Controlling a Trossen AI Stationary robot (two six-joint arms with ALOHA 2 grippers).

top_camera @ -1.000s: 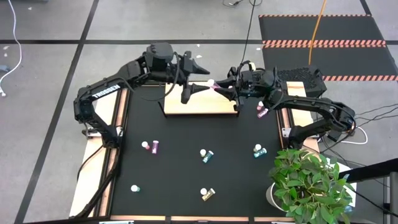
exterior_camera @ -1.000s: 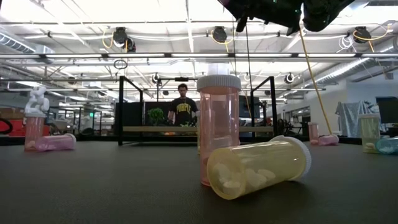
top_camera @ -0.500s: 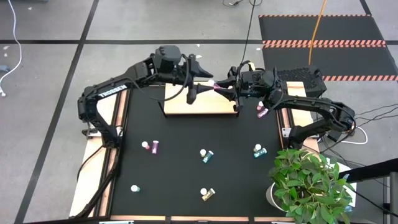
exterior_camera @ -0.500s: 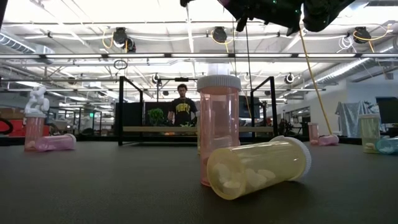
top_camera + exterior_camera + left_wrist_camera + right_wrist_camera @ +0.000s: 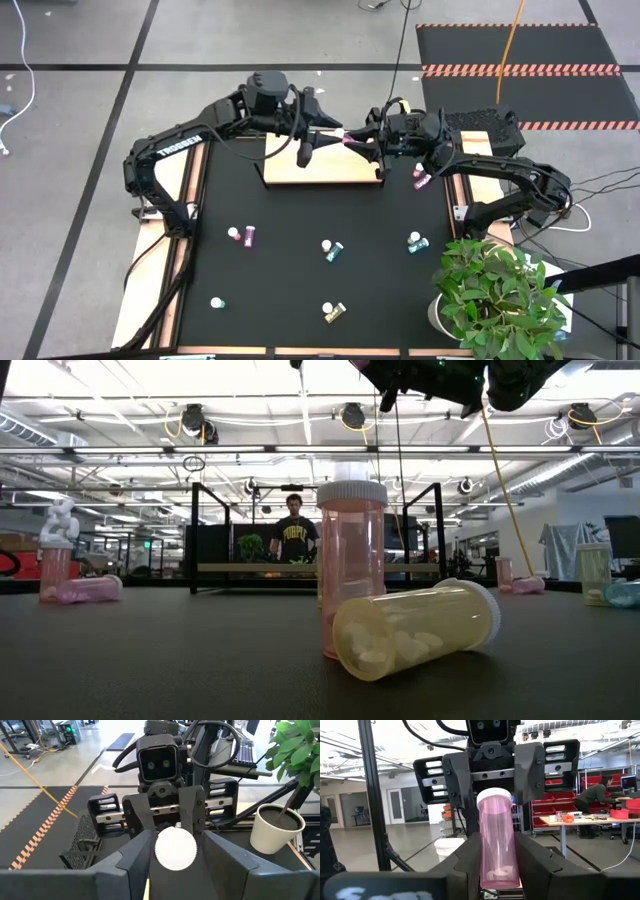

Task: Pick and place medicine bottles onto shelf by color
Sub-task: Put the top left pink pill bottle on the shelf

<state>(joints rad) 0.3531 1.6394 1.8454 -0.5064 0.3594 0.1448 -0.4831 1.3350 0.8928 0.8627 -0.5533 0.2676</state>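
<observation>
High view shows both arms meeting above the shelf [image 5: 322,165] at the far side of the desk [image 5: 290,280], the left claw [image 5: 318,138] and the right claw [image 5: 352,140] tip to tip with a pink bottle [image 5: 344,137] between them. From that height the bottle is only a small pink sliver, and how each claw stands on it cannot be told there. Right wrist view settles its side: the right claw [image 5: 496,862] is clamped on the lower body of the pink bottle [image 5: 496,842], with the white cap [image 5: 494,797] pointing away toward the left claw [image 5: 492,782] facing it, whose fingers [image 5: 457,782] stand on either side of the cap end. Left wrist view shows the same bottle end-on, only its round white cap [image 5: 175,849] visible, sitting between the left claw's own fingers [image 5: 132,857]; they flank it closely, but whether they press on it cannot be told. Low view sees neither claw's tips, only dark arm parts at the top edge, yet it alone shows the bottles still on the desk up close: an upright pink bottle [image 5: 351,565] and a yellow bottle [image 5: 415,628] lying on its side just in front of it. High view places more loose bottles across the desk, among them a pink one [image 5: 248,236] toward the left and a teal one [image 5: 333,250] near the middle.
</observation>
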